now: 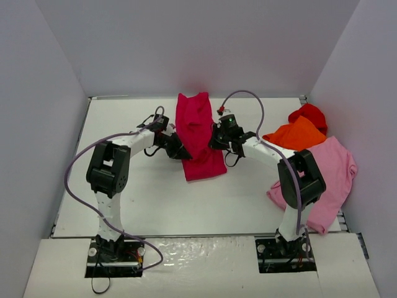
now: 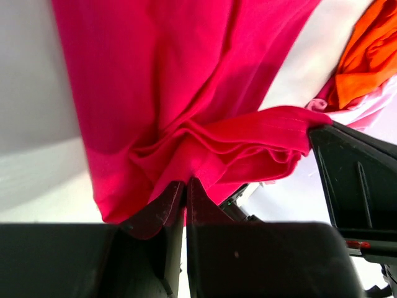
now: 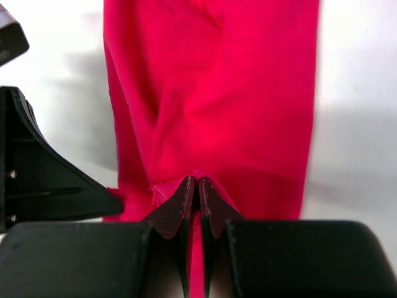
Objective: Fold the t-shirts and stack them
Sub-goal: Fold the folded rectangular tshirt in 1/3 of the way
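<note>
Crimson-magenta t-shirt (image 1: pixel 196 121) lies long, narrow, bunched midway.

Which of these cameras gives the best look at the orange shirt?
The top external view: the orange shirt shows most fully there, between the red shirt and the light pink shirt. The left wrist view catches only a corner of it. The right wrist view shows none of it.

A white table (image 1: pixel 155 198) with a thin dark seam round its edges lies between three plain pale grey walls (image 1: pixel 198 43), and a glossy white board (image 1: pixel 198 264) with two square cut-outs runs along its near side.
</note>
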Controlling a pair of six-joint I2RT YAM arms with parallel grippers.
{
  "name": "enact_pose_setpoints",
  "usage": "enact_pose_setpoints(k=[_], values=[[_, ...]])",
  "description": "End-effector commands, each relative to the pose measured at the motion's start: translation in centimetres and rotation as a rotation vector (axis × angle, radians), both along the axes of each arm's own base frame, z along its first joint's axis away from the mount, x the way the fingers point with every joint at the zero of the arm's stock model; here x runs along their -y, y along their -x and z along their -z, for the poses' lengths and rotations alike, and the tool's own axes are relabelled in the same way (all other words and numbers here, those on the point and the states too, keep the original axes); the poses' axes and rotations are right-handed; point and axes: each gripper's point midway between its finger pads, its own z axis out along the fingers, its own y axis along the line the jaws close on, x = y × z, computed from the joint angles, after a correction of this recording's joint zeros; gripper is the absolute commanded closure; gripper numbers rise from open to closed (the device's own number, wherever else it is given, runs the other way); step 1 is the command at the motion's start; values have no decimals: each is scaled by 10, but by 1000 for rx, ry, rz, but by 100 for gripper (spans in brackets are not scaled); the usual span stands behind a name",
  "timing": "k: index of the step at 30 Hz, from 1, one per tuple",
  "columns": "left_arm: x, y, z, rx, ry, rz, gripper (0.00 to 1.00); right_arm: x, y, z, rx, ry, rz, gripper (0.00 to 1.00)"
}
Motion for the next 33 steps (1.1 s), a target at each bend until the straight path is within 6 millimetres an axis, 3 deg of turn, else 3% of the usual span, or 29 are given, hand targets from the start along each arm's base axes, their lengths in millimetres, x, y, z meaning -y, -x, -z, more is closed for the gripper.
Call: enact_pose_setpoints(k=[1, 9, 15, 19, 24, 33], values=[[0, -34, -40, 109, 62, -15, 100, -18, -44, -47, 146, -85, -8, 100], [-23, -67, -59, 170, 46, -77, 100, -12, -65, -47, 171, -96, 46, 100], [-38, -82, -64, 189, 21, -107, 100, 0, -74, -45, 193, -58, 98, 100], [-45, -96, -51, 187, -14, -110, 100, 10, -85, -39, 200, -24, 137, 100], [-39, -107, -32, 173, 9, -70, 100, 16, -101, -32, 208, -7, 166, 100], [-42, -137, -15, 252, 23, -96, 100, 19, -127, -14, 214, 2, 196, 100]])
